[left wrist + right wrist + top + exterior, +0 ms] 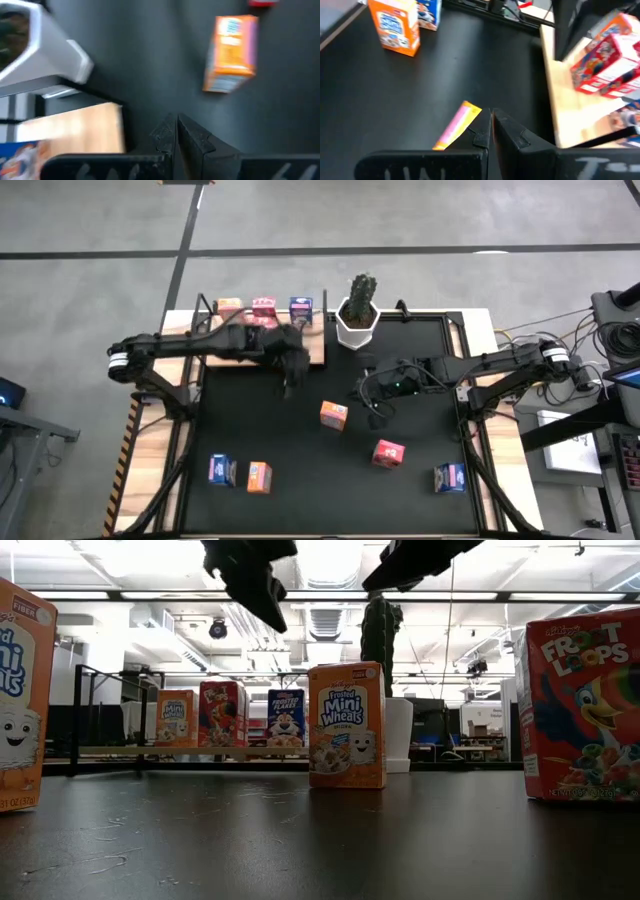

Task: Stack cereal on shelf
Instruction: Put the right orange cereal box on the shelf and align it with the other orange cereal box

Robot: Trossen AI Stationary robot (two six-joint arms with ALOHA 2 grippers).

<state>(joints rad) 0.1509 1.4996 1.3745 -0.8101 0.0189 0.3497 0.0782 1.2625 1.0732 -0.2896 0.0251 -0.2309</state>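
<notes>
High view: four cereal boxes (263,307) stand on the shelf (318,350), five are scattered on the desk (300,480), and the left tool (291,385) and right tool (374,413) hover closed and empty. Low view: the orange box (346,725) stands near the plant pot (398,733). Wrist views: closed fingers could topple it unless opened.

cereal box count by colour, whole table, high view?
Small orange cardboard cereal boxes: 3
Small pink-red cardboard cereal boxes: 3
Small blue cardboard cereal boxes: 3
Total: 9 visible; the left arm covers part of the light-wood shelf.
</notes>
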